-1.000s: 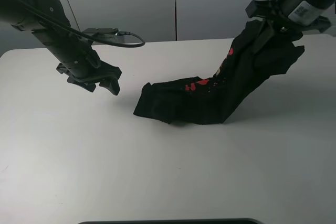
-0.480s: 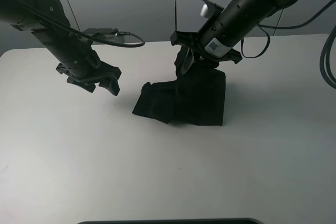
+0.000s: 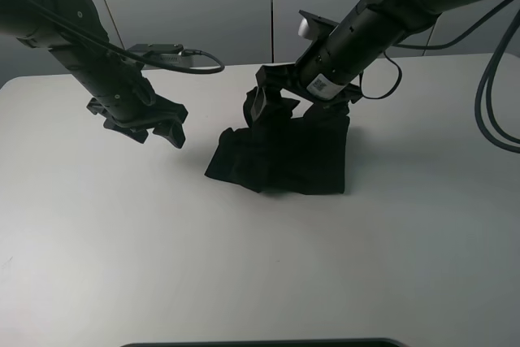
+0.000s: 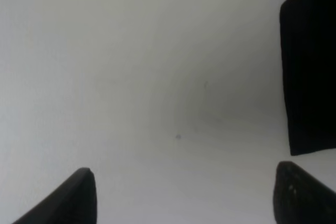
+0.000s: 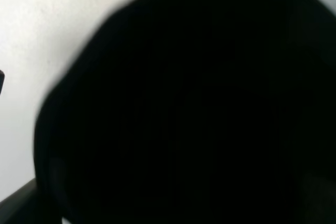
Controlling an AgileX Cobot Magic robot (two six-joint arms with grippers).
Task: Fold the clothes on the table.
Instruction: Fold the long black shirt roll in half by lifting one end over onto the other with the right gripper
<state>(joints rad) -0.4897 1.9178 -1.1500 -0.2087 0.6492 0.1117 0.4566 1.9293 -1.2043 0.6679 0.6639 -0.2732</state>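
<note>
The black T-shirt (image 3: 284,156) lies on the white counter (image 3: 260,266) slightly right of centre and toward the far half, gathered into a compact, roughly rectangular bundle with several layers stacked on one another. Its printed side is turned inward or covered; only plain black cloth shows. The near edge of the bundle rests flat on the counter, while the far upper edge is raised. The right claw (image 3: 272,103) sits at that raised far edge, reaching across from the right side toward the middle, and cloth bunches up around its tip. The right wrist view is almost filled by dark fabric (image 5: 178,108) close to the lens, but this claw's fingers are spread wide and do not pinch the cloth. The left claw (image 3: 166,129) hangs just above the counter to the left of the bundle, near it but apart from it. In the left wrist view its two fingertips (image 4: 79,195) stand wide apart with bare counter (image 4: 157,77) between them and nothing held; the edge of the shirt (image 4: 310,66) shows beyond one fingertip.
</note>
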